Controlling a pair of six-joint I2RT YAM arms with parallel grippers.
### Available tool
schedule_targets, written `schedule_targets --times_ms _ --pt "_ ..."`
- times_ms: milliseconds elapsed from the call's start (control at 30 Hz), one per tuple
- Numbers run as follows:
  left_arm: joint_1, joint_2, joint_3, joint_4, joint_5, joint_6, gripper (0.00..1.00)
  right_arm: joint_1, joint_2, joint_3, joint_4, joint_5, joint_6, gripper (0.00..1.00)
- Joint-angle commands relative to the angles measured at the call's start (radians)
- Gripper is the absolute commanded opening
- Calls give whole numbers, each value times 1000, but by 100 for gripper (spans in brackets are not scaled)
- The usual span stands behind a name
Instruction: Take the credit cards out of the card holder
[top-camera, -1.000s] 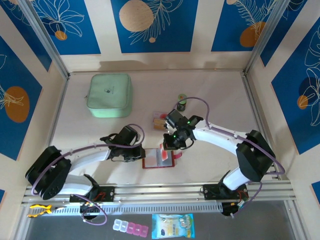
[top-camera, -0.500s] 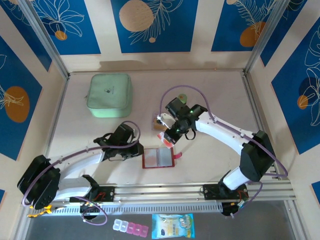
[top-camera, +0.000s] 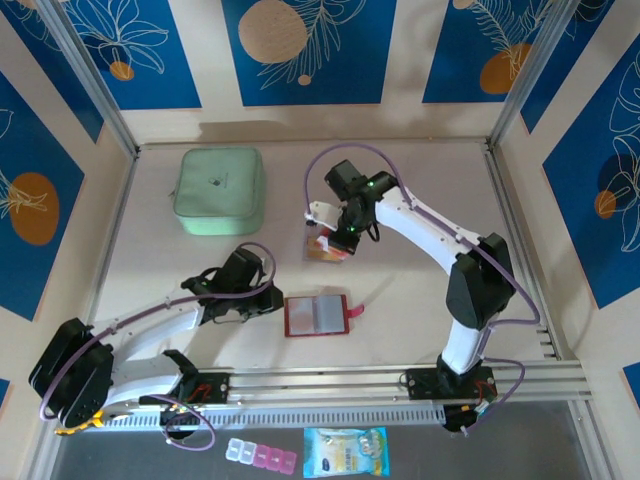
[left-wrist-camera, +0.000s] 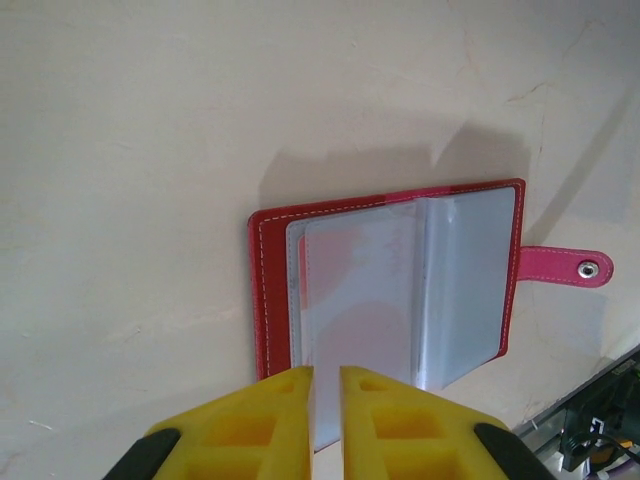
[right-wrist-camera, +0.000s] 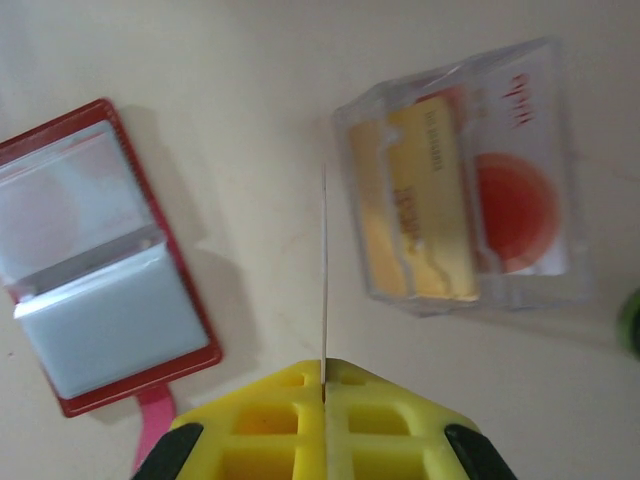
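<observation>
The card holder is lying open on the table, near the front edge and between the two arms. Its pink tab is pointing away to the right side. In the left wrist view, the left claw is hovering at the near edge of the holder. Its yellow fingers are almost together, and the edge of a clear sleeve is running down into the narrow gap between them, but the claw is not pinching the holder.

The right claw is hovering farther back, beside a clear tray. Its fingers are pressing together on one thin card, which is standing on its edge and showing as a fine line. Inside the tray a yellow card and an orange card are lying side by side. The tray is standing apart from the holder, behind it. A green pouch is resting at the far left of the table, well apart from everything else.
</observation>
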Motion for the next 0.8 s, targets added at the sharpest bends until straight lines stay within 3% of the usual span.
schedule_targets --times_ms 0,400,767 --pt "14 -10 -3 -31 -5 25 14 -32 42 88 -44 -69 -85 0" --pt "31 -26 5 -71 -6 40 14 -96 244 339 -147 -112 -176 0" --pt "49 -55 -18 -82 -9 36 14 -104 336 398 -163 -63 -230 0"
